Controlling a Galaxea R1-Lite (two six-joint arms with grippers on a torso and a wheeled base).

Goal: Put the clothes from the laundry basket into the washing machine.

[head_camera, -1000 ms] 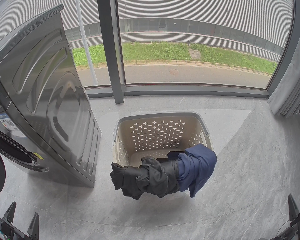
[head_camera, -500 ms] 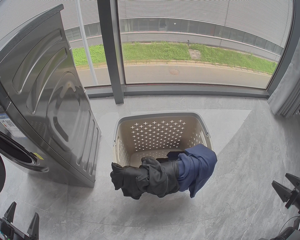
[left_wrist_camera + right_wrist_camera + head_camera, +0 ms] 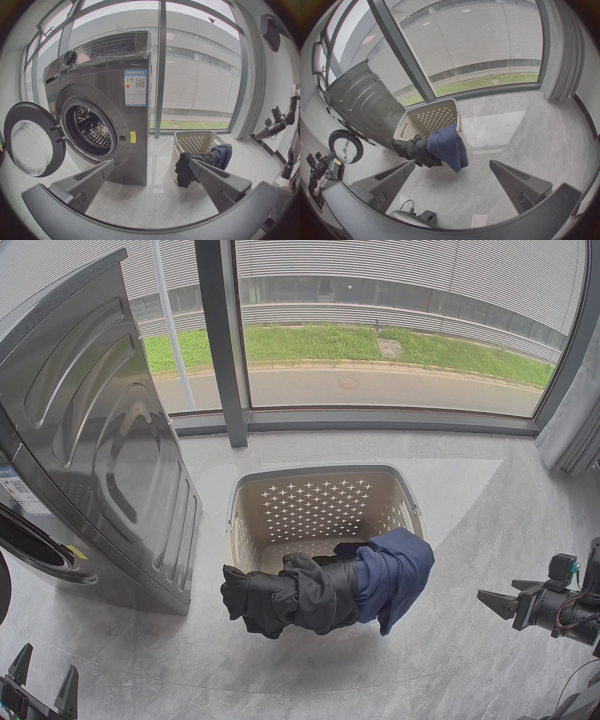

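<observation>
Most of the head view is grey stone floor [image 3: 487, 502], which runs wide from the basket's right side out to the curtain [image 3: 575, 421] at the right edge and across the bottom of the frame. The washing machine [image 3: 94, 446] takes the upper left and left of that view, its ribbed side panel turned toward the basket. A narrow strip of floor separates its lower corner from the basket's left wall. In the left wrist view its round door [image 3: 32, 140] stands swung wide at the left of the frame and the drum mouth [image 3: 90, 129] is uncovered. The window post [image 3: 222, 340] rises at top centre, behind the basket.

The laundry basket [image 3: 319, 470] sits at the centre of the head view, its far wall near the window sill. A black garment [image 3: 287, 602] is draped over its near rim, hanging outside toward the lower left. A blue garment [image 3: 394, 574] touches it and hangs over the near right corner.

The right pincer [image 3: 500, 593] is at the right edge, level with the garments, well apart from the blue one, with its jaws spread and gripping nothing. The left pincer [image 3: 47, 671] sits in the lower left corner, below the machine in the frame, likewise spread and holding nothing
</observation>
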